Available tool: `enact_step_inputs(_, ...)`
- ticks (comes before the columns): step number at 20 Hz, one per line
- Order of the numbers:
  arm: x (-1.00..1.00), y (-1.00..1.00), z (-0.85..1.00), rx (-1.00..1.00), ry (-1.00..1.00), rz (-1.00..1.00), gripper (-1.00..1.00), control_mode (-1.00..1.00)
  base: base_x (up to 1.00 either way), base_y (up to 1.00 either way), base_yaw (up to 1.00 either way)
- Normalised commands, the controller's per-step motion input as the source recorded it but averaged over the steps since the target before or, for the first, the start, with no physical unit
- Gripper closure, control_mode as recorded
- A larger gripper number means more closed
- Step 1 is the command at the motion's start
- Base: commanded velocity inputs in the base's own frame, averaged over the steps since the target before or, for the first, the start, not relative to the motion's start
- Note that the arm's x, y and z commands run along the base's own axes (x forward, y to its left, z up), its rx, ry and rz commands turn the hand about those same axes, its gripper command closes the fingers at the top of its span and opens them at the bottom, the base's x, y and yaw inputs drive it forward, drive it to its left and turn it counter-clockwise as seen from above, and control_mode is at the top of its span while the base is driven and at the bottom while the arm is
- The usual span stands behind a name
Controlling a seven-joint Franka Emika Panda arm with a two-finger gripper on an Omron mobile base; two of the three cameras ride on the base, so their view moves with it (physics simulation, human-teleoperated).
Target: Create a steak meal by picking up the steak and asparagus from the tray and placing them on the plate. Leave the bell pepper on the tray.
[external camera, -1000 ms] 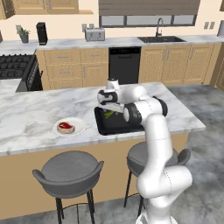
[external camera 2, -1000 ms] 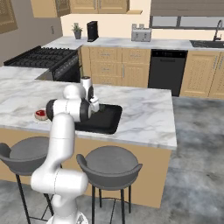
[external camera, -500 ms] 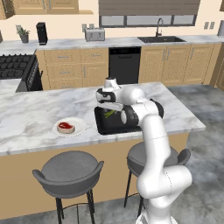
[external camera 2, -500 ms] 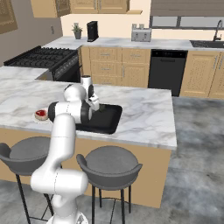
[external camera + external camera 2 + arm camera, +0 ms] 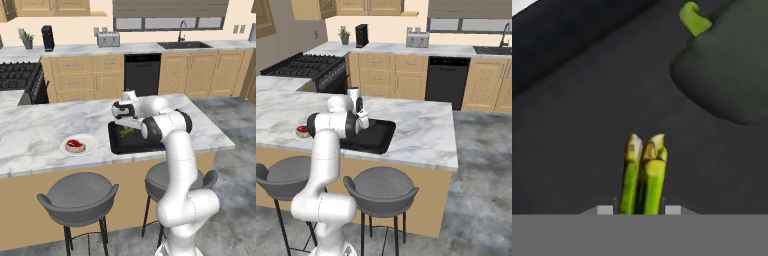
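Jaws, wide open a second ago, are now clamped on the asparagus, low over the tray on the table. Bell pepper sits at two o'clock from the stalks in the hand view. Steak rests on the plate, nine o'clock of the tray.
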Motion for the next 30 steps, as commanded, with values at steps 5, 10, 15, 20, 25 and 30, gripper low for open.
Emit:
enact_step_inputs(5, -0.79, 0.02, 0.48, 0.00, -0.05, -0.02, 1.00, -1.00, 0.00, 0.00, 0.00)
enact_step_inputs(10, -0.45, 0.24, 0.91, 0.00, -0.11, 0.00, 1.00, -1.00, 0.00, 0.00, 0.00)
enact_step_inputs(15, -0.15, 0.42, 0.91, -0.02, -0.09, 0.09, 1.00, -1.00, 0.00, 0.00, 0.00)
enact_step_inputs(20, -0.04, 0.53, 0.55, -0.07, -0.04, 0.28, 1.00, -1.00, 0.00, 0.00, 0.00)
enact_step_inputs(25, -0.06, 0.45, 0.09, -0.05, -0.06, 0.37, 1.00, -1.00, 0.00, 0.00, 0.00)
enact_step_inputs(30, 0.00, 0.52, -0.03, -0.02, -0.02, 0.42, 1.00, -1.00, 0.00, 0.00, 0.00)
